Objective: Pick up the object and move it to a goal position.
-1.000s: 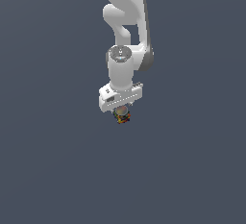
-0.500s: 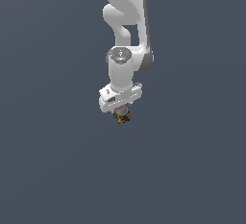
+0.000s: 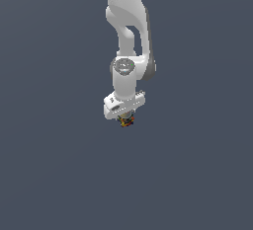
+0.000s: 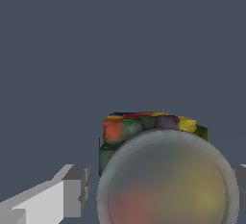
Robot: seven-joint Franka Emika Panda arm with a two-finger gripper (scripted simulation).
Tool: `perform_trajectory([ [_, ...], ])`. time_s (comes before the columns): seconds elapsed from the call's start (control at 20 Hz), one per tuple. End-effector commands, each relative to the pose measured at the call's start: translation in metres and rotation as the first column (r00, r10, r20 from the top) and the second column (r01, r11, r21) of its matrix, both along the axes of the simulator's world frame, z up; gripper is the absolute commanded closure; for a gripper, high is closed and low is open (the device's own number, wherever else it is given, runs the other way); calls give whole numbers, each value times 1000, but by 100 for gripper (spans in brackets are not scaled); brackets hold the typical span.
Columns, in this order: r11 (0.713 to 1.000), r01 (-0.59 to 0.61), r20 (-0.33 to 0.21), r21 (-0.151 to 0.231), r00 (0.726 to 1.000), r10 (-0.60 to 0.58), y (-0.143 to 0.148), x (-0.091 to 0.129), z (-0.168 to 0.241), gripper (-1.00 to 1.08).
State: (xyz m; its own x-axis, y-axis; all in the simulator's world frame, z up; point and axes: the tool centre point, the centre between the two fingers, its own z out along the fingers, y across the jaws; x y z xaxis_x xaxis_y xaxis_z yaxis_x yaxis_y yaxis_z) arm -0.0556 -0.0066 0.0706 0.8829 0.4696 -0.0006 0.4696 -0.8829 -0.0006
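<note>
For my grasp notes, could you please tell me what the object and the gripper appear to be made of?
Object: dark body with glossy red, yellow and green patches, possibly printed plastic; its rounded top looks translucent grey, like a clear lid. Gripper: matte white, plastic-like, with grey fingertips.

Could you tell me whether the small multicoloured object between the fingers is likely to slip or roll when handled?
The object probably grips poorly: its pale top looks smooth and domed. That rounding suggests it may roll if released. Dwarfed by the gripper, it is likely light.

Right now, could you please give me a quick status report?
End effector open around the object. Object sits between the fingers, pale rounded top toward the wrist camera. Nothing else in view around it.
</note>
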Motion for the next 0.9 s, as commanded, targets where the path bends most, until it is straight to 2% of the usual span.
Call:
perform_trajectory([
  [0.0,1000,-1,1,0,1000,1,0,0,-8,-92],
  [0.2,1000,-1,1,0,1000,1,0,1,-13,-92],
  [0.25,1000,-1,1,0,1000,1,0,1,-13,108],
  [0.85,1000,-1,1,-1,1000,1,-1,1,-11,108],
])
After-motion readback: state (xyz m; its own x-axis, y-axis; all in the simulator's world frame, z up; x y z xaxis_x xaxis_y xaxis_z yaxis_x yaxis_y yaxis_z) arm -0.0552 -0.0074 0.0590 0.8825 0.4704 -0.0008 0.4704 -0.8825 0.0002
